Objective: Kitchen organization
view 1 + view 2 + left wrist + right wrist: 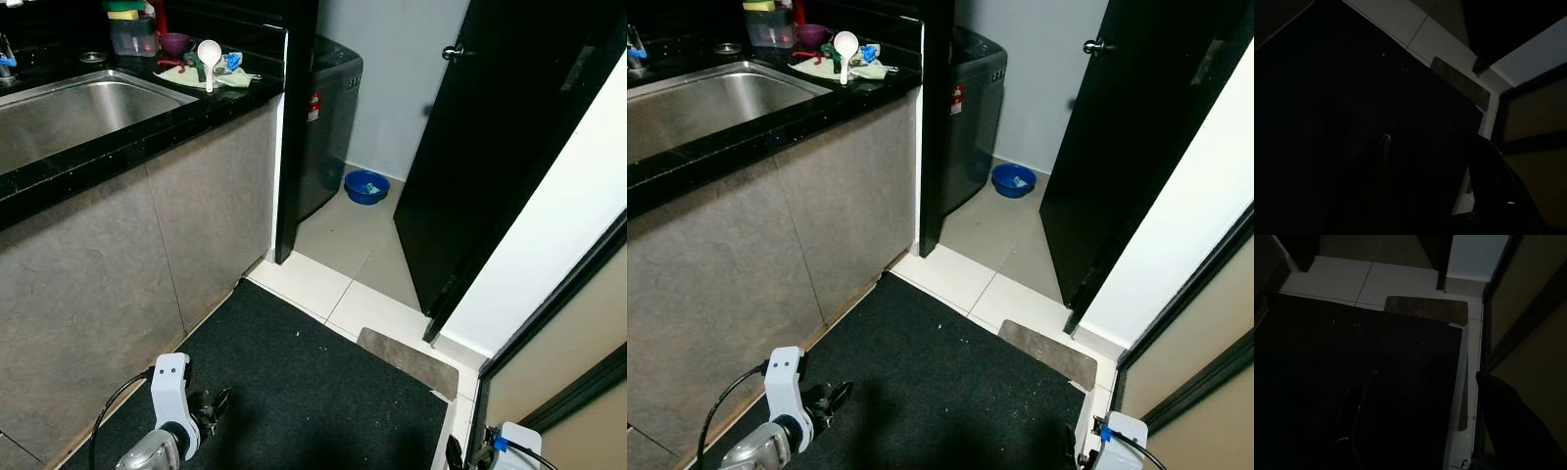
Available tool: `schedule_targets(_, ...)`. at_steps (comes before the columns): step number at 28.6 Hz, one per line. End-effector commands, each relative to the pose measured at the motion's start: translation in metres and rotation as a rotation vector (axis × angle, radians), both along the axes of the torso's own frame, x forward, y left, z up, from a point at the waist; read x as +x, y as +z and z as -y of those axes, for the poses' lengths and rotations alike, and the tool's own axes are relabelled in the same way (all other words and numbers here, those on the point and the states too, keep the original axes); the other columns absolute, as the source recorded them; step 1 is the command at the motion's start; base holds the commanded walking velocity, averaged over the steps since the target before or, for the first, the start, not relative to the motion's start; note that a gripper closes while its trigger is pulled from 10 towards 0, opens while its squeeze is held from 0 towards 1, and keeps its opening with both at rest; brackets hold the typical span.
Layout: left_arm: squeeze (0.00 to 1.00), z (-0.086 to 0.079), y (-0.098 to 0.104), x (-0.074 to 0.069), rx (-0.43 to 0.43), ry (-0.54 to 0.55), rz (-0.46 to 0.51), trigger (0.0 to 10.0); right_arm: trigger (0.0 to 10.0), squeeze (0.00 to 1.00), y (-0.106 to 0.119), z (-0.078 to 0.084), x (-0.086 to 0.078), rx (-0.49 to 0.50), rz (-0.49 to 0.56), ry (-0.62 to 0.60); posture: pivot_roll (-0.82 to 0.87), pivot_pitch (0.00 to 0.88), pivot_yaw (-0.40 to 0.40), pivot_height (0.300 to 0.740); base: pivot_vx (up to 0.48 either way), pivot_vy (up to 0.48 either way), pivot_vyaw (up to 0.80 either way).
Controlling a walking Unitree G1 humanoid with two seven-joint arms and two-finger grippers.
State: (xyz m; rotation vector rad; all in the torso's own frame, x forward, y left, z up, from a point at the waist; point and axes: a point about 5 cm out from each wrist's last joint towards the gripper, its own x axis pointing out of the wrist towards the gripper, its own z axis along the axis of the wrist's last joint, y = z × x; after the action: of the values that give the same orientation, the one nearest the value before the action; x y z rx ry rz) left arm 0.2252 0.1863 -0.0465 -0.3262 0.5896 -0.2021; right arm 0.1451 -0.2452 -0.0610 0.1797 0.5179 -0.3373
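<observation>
The left gripper (217, 403) is hanging high over the black mat (323, 392); whether it is open, I cannot tell. A white ladle (209, 57) is lying on the bench (147, 132) beside the sink (59, 113). A blue basin (366, 186) is sitting on the floor by the black door (490, 147).

This is a home kitchen. A steel sink (69, 113) is set into a black stone counter (147, 137) over grey cabinet fronts (118, 255). At the far end of the counter sit a white spoon (209, 59), a purple bowl (175, 42) and a clear tub (133, 35) with sponges. Past the counter stands a grey washing machine (328, 117) with a blue basin (366, 186) on the pale tiled floor (343, 245) beside it. A black mat (313, 392) lies underfoot, and a black door (490, 147) stands open.
</observation>
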Motion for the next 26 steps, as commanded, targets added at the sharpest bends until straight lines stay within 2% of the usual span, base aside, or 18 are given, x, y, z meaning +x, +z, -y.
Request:
schedule_targets(1,0.0,0.003,0.0,0.0,0.0,-0.002,0.01,10.0,10.0,0.0,-0.001,0.003,-0.002,0.008,-0.012,-0.013,0.03,0.0,-0.102,0.74,0.0,0.0,0.0)
schedule_targets(10,0.0,0.003,0.001,0.001,0.049,-0.024,0.015,10.0,10.0,0.0,-0.001,0.004,-0.002,0.006,-0.014,-0.008,0.03,0.0,-0.11,0.74,0.0,0.0,0.0)
schedule_targets(16,0.0,-0.003,0.005,0.004,0.075,-0.02,0.048,10.0,10.0,0.0,0.008,0.011,0.009,-0.033,0.031,0.0,0.03,0.0,-0.114,0.74,0.0,0.0,0.0)
schedule_targets(18,0.0,-0.001,0.014,0.012,0.077,-0.04,0.112,10.0,10.0,0.0,0.018,0.016,0.02,-0.058,0.084,0.0,0.03,0.0,-0.115,0.74,0.0,0.0,0.0)
schedule_targets(21,0.0,0.001,0.019,0.016,0.076,-0.049,0.142,10.0,10.0,0.0,0.023,0.018,0.024,-0.067,0.106,0.002,0.03,0.0,-0.115,0.74,0.0,0.0,0.0)
schedule_targets(23,0.0,0.007,0.038,0.034,0.074,-0.081,0.252,10.0,10.0,0.0,0.043,0.017,0.043,-0.11,0.205,0.043,0.03,0.0,-0.113,0.74,0.0,0.0,0.0)
schedule_targets(24,0.0,0.007,0.038,0.034,0.074,-0.081,0.252,10.0,10.0,0.0,0.043,0.017,0.043,-0.11,0.205,0.043,0.03,0.0,-0.113,0.74,0.0,0.0,0.0)
schedule_targets(26,0.0,0.016,0.057,0.049,0.083,-0.131,0.35,10.0,10.0,0.0,0.063,0.011,0.06,-0.147,0.297,0.09,0.03,0.0,-0.105,0.74,0.0,0.0,0.0)
